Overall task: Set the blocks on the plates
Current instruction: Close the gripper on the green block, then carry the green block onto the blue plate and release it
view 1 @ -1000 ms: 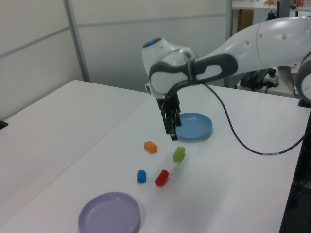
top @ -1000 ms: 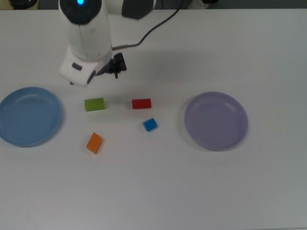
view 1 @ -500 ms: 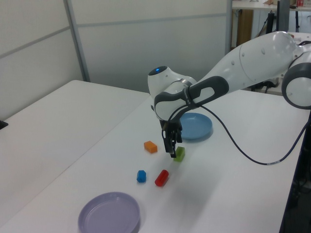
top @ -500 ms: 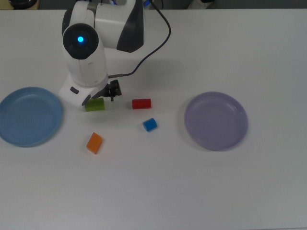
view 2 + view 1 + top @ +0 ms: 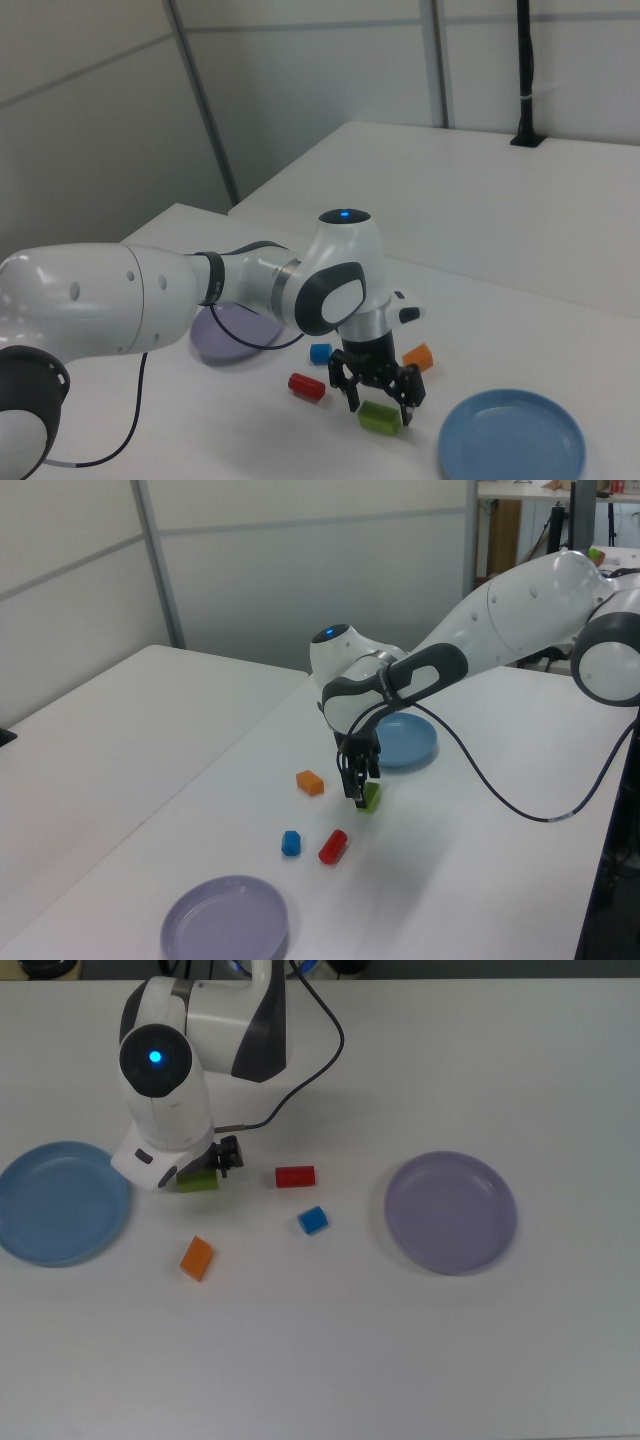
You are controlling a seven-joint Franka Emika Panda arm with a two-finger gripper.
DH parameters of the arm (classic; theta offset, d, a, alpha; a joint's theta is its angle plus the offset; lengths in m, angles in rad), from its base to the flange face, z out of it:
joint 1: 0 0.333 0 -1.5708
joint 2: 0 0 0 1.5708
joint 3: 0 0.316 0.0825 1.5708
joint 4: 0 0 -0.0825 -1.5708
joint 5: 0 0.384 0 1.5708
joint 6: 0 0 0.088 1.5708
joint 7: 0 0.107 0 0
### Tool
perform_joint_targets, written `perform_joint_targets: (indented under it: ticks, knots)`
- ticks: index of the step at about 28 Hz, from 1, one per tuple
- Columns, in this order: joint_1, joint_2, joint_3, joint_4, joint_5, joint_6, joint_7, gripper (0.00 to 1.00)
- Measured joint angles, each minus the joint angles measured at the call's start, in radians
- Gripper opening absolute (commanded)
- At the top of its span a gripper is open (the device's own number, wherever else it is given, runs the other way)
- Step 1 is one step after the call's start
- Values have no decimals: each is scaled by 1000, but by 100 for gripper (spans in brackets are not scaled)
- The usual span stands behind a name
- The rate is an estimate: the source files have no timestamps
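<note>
**Green block between open fingers**

Green is the block (image 5: 379,416) under the gripper (image 5: 380,390), which is down at the table (image 5: 330,1360) with its fingers spread wide, one on each side of the block. In the right view a gap shows between each finger and the block, so nothing is gripped. In the top view the arm's white head covers part of the block; in the left view the fingers hide only part of it.

The red block (image 5: 295,1176) lies just to the gripper's right in the top view, apart from it. The blue cube (image 5: 313,1220) sits further off, beyond the red one and lower in the top view. The orange block (image 5: 197,1258) lies near the gripper, below it in the top view, turned at an angle.

The blue plate (image 5: 60,1203) is near the gripper on the top view's left. The purple plate (image 5: 451,1212) is well apart on the top view's right. Both hold no blocks.
</note>
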Motion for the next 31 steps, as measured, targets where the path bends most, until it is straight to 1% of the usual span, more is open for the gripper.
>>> perform_joint_targets:
  ticks: [3, 4, 5, 7, 8, 14, 19, 21, 24, 28, 31]
  knots:
    - [0, 6, 0, -1, -3, 1, 0, 40]
    - [0, 8, 0, -1, -4, 2, 0, 32]
    - [0, 9, 0, -1, -5, 2, 0, 21]
    - [0, 9, 0, -1, -5, 2, 0, 14]
    - [0, 9, 0, -1, -6, 2, 0, 13]
    - [-8, 1, -2, 11, -6, 2, 0, 13]
    - [-52, -38, -4, 62, -6, -2, 0, 14]
    - [-81, -53, -4, 91, -6, -7, 0, 14]
    - [-119, -64, -5, 111, -6, -9, 0, 17]
    - [-173, -50, -5, 113, -6, -1, -2, 17]
    - [-201, -9, -5, 111, -6, 61, -2, 17]
